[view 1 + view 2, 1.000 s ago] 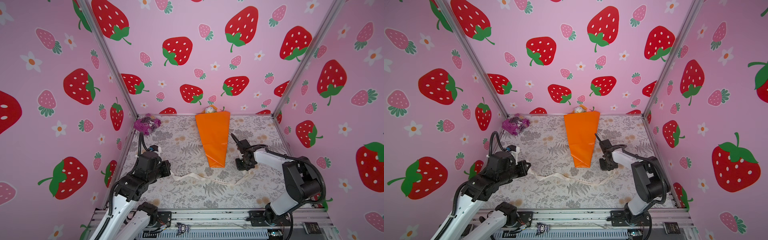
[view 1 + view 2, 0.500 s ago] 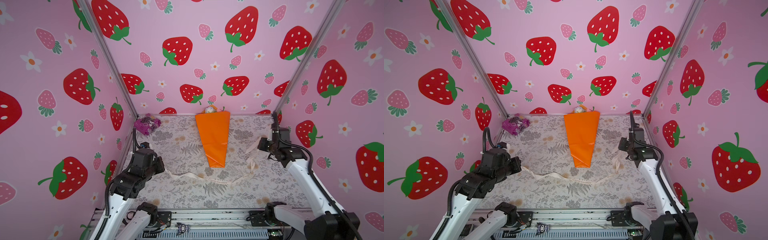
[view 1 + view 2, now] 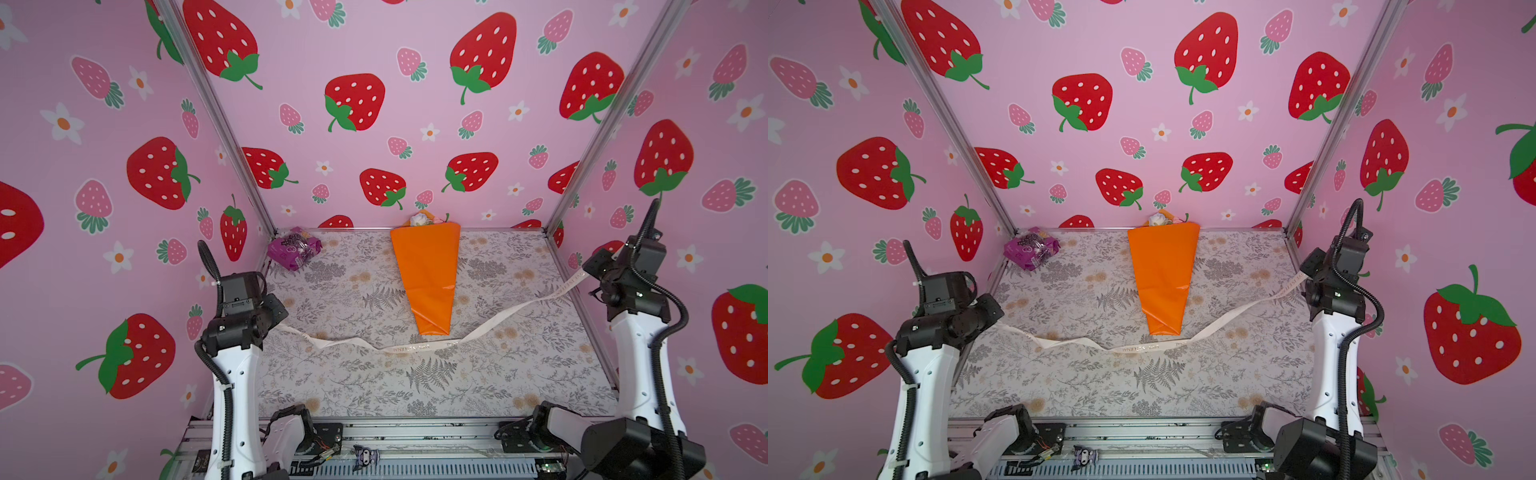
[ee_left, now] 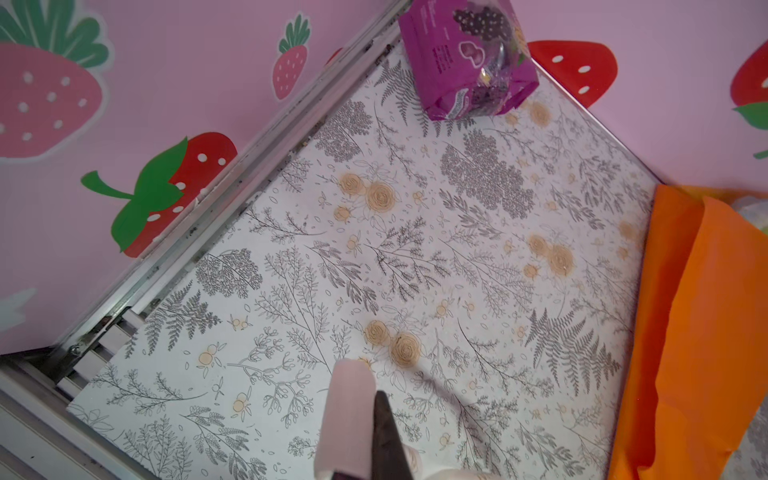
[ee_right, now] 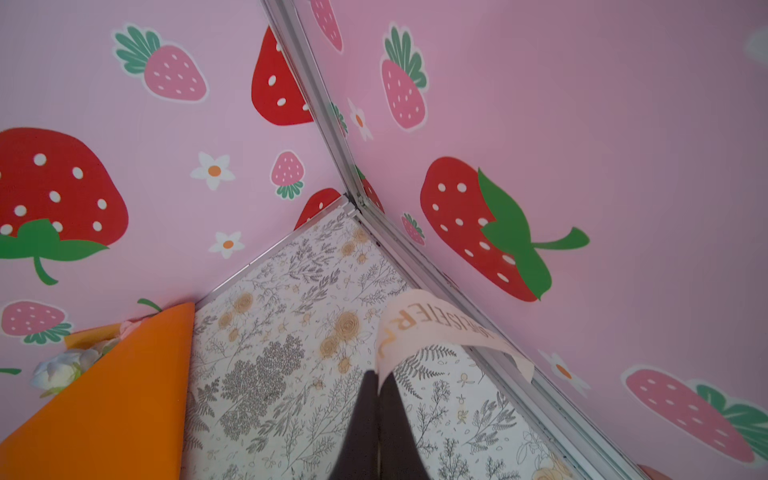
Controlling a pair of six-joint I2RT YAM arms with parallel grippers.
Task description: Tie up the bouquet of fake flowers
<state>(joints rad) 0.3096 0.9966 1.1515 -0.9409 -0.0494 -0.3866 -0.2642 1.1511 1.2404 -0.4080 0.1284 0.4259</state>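
Desk (image 3: 415, 395), floral print. Cream ribbon (image 3: 415, 347) with gold lettering runs left to right across the middle, slack, its low part lying on the desk.

Left fingers (image 4: 384, 436) at the desk's left edge, together, clamped on the ribbon's left end. A short tail sticks out past them.

Right fingers (image 5: 365, 415) at the right edge, somewhat farther back, pressed together on the other end, which curls over beyond the tips. The ribbon lifts off the desk toward them.

Bouquet (image 3: 428, 274) lies flat at centre, apart from both arms. Orange paper cone, narrow tip just beyond the ribbon's sag, contact unclear. Wide mouth at the far wall, white and pink flower heads (image 3: 419, 219) peeking out.

Purple packet (image 3: 294, 248) in the far left corner.
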